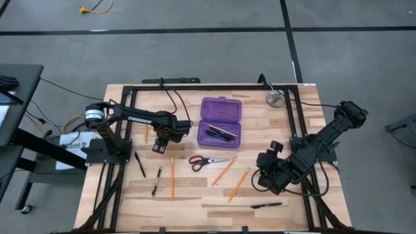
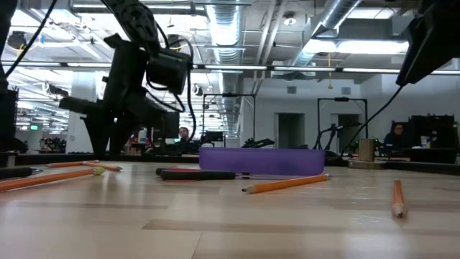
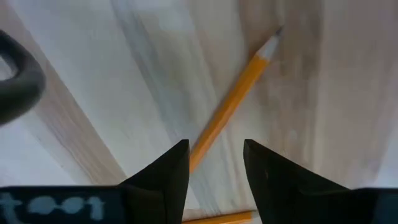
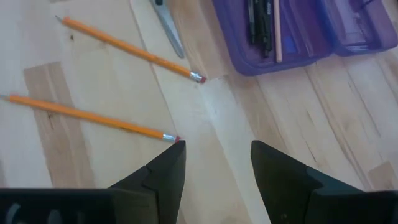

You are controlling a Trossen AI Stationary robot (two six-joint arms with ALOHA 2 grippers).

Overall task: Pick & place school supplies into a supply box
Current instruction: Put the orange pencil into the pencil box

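- Left gripper hanging over the pale wooden table, fingers parted with nothing between them; directly below, seen past the fingertips in the left wrist view, a thin orange pencil lying slantwise on the wood, its blunt end passing under the gap between the two dark fingers.
- Just beyond that gripper toward the table's near edge: two thin black pens (lying apart from each other, both flat).
- Small translucent purple plastic pencil case off to the left gripper's right, lid open flat, black pens and one pencil already lying in its tray.
- Pair of scissors with red-and-black handles between the two grippers, just in front of the case, blades pointing toward the right arm.
- Right gripper raised well over the table, fingers spread and empty; ahead of it two more orange pencils, the eraser end of the nearer one just beside one fingertip.
- One more black pen lying nearer the table's front edge than the right gripper.
- Round silver metal disc at the far edge (well apart from both grippers).
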